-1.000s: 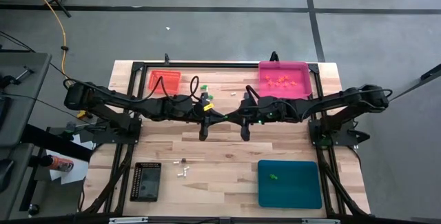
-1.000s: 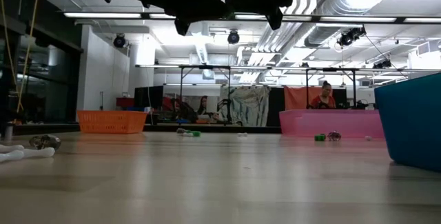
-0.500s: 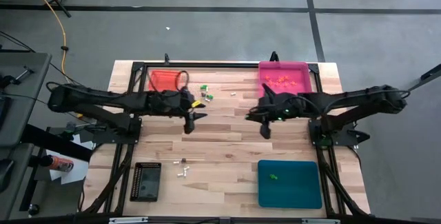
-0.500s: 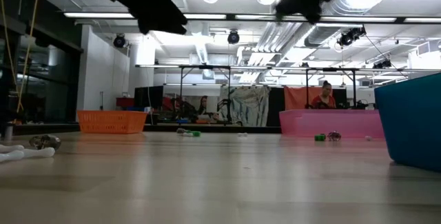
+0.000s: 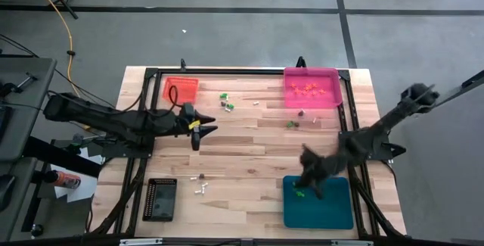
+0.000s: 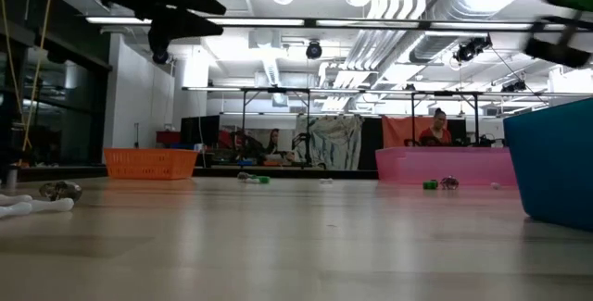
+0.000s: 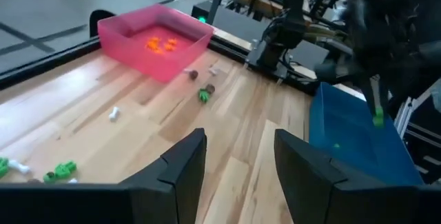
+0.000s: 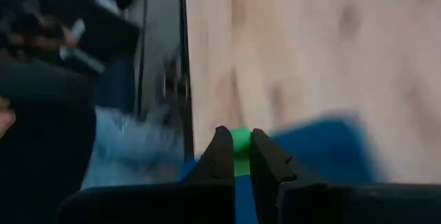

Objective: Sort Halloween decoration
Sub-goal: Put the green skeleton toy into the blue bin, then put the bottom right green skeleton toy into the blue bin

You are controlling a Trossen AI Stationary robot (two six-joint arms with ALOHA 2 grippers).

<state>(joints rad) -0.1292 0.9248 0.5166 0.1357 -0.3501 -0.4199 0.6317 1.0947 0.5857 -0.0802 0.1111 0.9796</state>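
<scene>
Wooden tabletop point(image 5: 249, 155) carries the teal tray point(image 5: 333, 214) at five o'clock, where the right gripper point(image 8: 235, 156) hovers, fingers pinched on a green trinket point(image 8: 240, 141). It looks tiny, light, rigid and slippery, best nipped across its middle. Left gripper point(image 7: 238, 158) waits at nine o'clock, fingers apart.

Legible text, labels, brands, numbers, signs: none. No readable marking on any tray, trinket, arm, table or room fixture.
</scene>
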